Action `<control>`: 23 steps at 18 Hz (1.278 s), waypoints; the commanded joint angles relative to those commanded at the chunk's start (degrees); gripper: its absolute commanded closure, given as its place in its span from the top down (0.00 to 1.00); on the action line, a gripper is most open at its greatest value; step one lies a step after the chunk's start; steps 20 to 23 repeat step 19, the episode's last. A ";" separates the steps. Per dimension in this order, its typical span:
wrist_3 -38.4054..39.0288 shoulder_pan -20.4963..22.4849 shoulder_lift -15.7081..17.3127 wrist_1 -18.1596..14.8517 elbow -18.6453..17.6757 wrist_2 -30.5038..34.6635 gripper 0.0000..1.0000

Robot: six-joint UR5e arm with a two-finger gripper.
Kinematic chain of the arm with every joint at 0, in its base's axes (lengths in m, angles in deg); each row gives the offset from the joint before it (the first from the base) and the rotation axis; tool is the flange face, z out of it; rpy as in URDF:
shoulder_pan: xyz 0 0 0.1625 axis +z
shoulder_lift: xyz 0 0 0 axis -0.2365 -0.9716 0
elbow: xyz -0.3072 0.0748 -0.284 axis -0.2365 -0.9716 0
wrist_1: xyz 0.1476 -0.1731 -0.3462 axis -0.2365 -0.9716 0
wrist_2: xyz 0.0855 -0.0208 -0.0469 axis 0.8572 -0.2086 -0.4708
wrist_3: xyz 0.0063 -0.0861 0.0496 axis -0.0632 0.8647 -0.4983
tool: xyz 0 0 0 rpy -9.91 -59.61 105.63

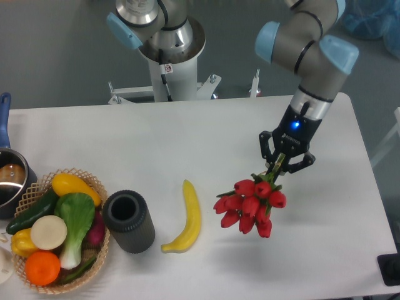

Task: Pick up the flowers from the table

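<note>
The pincer [284,164] grips the flowers [251,205] by their stems, blooms hanging above the desk [187,137]; lifting step, I'd say; next, raise clear.

One banana [187,217], one basket [87,180], one flower bunch [252,205]

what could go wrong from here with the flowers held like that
The gripper pinches only the thin stems, with the red heads of the flowers hanging below; the bunch might slip out or swing. A stem could also slide free of the bunch if the grip is uneven. The heads hang not far from the banana, so a leftward sweep may brush it.
</note>
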 joint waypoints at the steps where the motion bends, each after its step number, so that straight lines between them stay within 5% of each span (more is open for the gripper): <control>1: 0.00 0.44 0.00 0.00 0.00 -2.20 0.24; 23: 0.97 3.25 -0.09 0.62 0.26 -9.87 0.24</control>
